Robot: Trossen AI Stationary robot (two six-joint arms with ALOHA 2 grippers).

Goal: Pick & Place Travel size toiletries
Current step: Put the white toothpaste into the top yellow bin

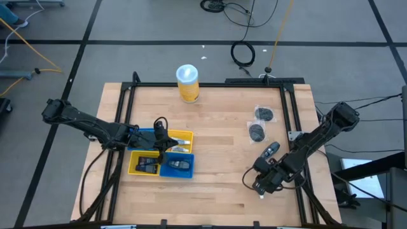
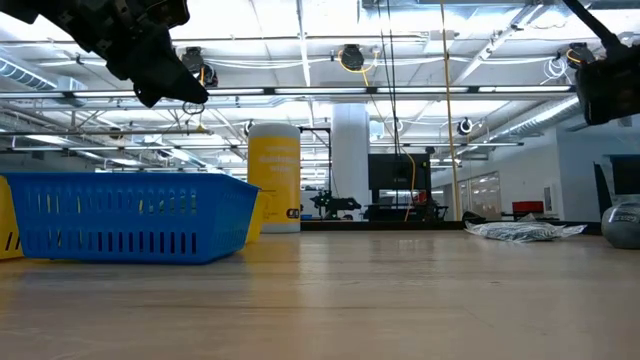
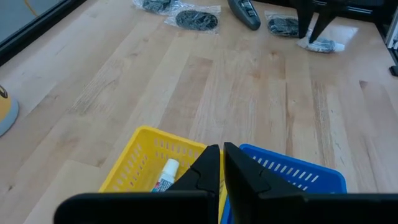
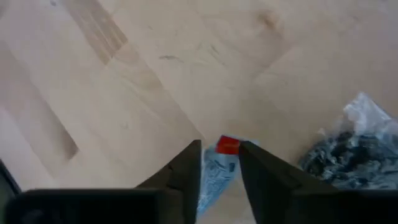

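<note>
Four small trays stand at the table's left middle: two yellow and two blue, with small items in them. My left gripper hangs shut and empty above them, over a yellow tray that holds a white tube. Two dark round toiletries in clear wrappers and a dark oblong one lie at the right. My right gripper is low at the right front, closing on a small white tube with a red cap. My right gripper is about to pinch the small tube's body between its two fingers, which point down and lie across it. The red cap shows between the fingertips. In the left wrist view the tube lies at table level under the fingers.
A tall yellow canister with a white lid stands at the table's far edge. Another dark wrapped item lies close beside my right gripper. A dark frame borders the table. Bare wood lies between the trays and the right-hand items.
</note>
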